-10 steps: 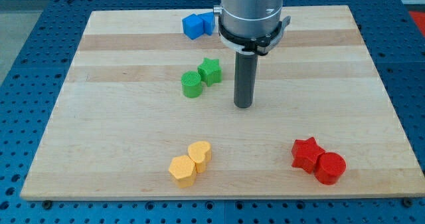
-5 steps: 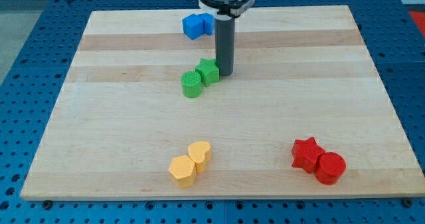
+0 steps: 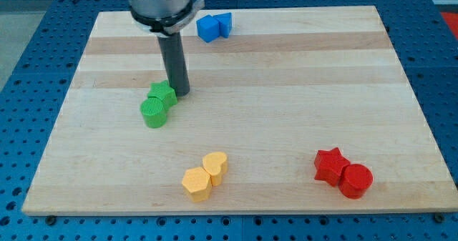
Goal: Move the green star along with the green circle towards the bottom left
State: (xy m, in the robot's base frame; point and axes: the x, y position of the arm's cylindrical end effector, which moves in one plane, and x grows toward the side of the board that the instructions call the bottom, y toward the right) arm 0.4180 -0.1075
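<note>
The green star (image 3: 162, 94) lies left of the board's middle, with the green circle (image 3: 153, 114) touching it at its lower left. My tip (image 3: 179, 93) stands on the board right against the star's right side, a little toward the view's top. The dark rod rises from there to the arm's grey body at the view's top.
Two blue blocks (image 3: 213, 26) lie together near the top edge. A yellow pair (image 3: 205, 175) lies at the bottom middle. A red star (image 3: 330, 165) and a red circle (image 3: 356, 181) touch at the bottom right. The wooden board (image 3: 322, 91) sits on a blue perforated table.
My tip came up to the star's right side and moved left and slightly down. The green star and green circle slid with it toward the view's lower left.
</note>
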